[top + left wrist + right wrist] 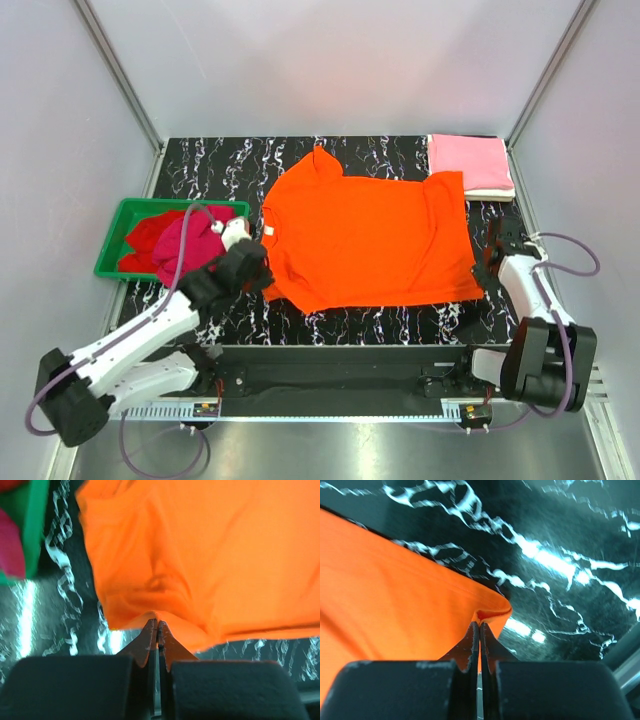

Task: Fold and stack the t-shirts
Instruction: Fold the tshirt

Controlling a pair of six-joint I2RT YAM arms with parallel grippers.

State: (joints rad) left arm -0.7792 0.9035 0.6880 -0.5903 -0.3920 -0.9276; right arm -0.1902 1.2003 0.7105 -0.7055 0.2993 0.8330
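A bright orange t-shirt (370, 235) lies spread flat on the black marbled table (400, 320). My left gripper (262, 272) is shut on the shirt's near left edge; in the left wrist view the closed fingertips (158, 625) pinch a fold of orange cloth (210, 555). My right gripper (488, 262) is shut on the shirt's near right corner (492, 615). A folded pink t-shirt (469, 162) lies on a folded cream-white one (490, 194) at the back right. Crimson-magenta (188, 245) and red (148, 235) shirts lie crumpled in the bin.
A green plastic bin (118, 222) stands at the left edge of the table; its wall also shows in the left wrist view (36, 525). Grey walls enclose the table on three sides. A metal rail (330, 410) runs along the near edge.
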